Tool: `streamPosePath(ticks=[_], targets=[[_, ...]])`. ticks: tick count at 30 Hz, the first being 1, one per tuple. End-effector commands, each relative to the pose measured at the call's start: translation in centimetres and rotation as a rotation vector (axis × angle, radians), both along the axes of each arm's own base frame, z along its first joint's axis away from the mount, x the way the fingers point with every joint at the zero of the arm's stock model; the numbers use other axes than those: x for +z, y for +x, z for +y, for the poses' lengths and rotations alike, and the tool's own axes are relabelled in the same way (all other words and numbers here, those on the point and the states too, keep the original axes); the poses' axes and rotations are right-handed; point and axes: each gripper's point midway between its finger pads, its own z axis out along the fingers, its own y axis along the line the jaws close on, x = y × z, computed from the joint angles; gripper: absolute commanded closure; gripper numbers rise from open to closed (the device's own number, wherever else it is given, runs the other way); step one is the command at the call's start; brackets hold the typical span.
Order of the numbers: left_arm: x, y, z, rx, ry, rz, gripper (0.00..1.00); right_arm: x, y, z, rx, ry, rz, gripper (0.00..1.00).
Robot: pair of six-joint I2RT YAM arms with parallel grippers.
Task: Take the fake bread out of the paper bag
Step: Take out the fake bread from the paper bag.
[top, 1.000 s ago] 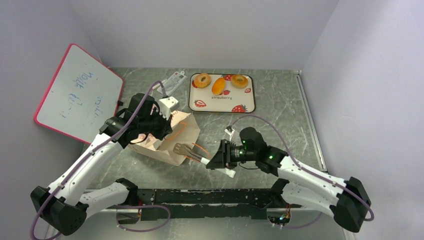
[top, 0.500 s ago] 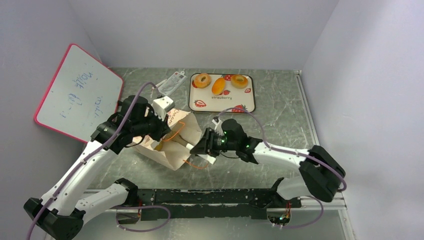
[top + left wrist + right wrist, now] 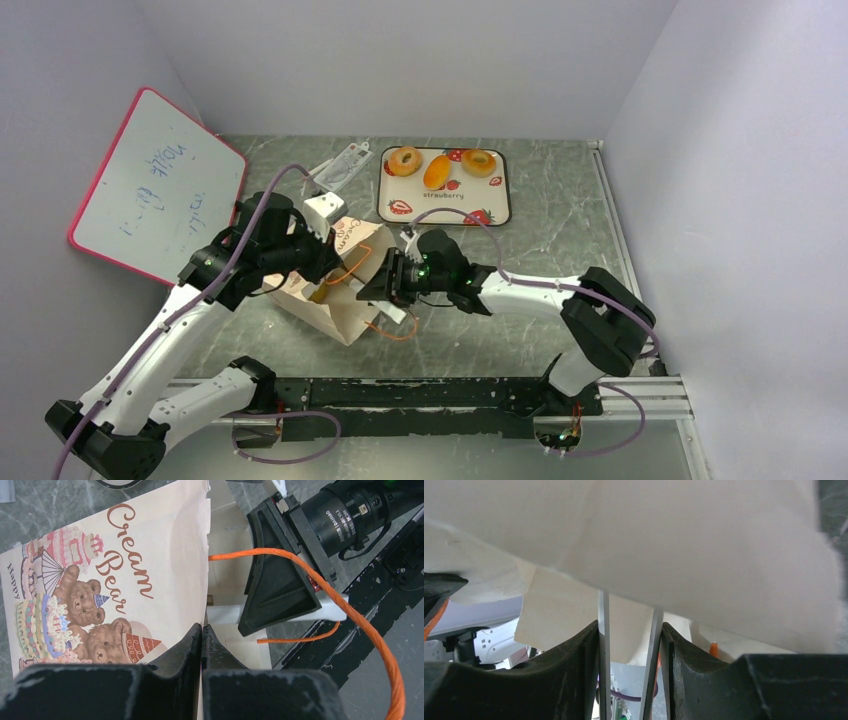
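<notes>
The paper bag lies on its side, mouth toward the right arm; its "Cream Bear" print shows in the left wrist view. My left gripper is shut on the bag's upper mouth edge. My right gripper is at the bag's mouth, part open around a pair of metal tongs whose blades reach inside the bag. Three fake bread pieces lie on the tray: a ring, an oval bun and a ring. A golden-yellow piece, likely bread, shows inside the bag.
The strawberry-print tray sits at the back centre. A clear plastic packet lies left of it. A pink-framed whiteboard leans at the left wall. An orange bag handle trails on the table in front of the bag.
My right arm has moved left and pushed the tongs, earlier outside the bag, into its mouth. My left gripper still holds the bag's edge and has shifted slightly.
</notes>
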Motion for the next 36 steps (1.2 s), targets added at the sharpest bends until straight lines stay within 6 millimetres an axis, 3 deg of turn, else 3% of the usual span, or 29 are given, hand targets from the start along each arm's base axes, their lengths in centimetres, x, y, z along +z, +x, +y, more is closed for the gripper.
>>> streamPosePath(ticks=[1,6,15,22,29,36], targets=[[1.1,0.0,-0.7,-0.022,-0.053,-0.021,0.93,1.9,-0.7,1.7,0.070,0.038,-0.082,0.53],[1.0,0.1,-0.7,-0.018,-0.047,-0.012,0.93,1.0,-1.9,1.6,0.115,0.018,-0.078,0.53],[1.5,0.5,-0.8,-0.013,-0.045,-0.022,0.93,-0.3,-3.9,-0.9,0.164,-0.044,-0.072,0.53],[1.9,0.7,-0.9,-0.009,-0.050,-0.025,0.93,-0.7,-4.0,-1.8,0.186,-0.085,-0.074,0.53],[2.1,0.6,-0.9,-0.014,-0.054,-0.025,0.93,-1.5,-3.7,-2.0,0.213,-0.068,-0.044,0.52],[2.2,0.1,-1.1,-0.022,-0.068,-0.007,0.93,-2.1,-3.8,-0.5,0.270,0.069,-0.013,0.53]])
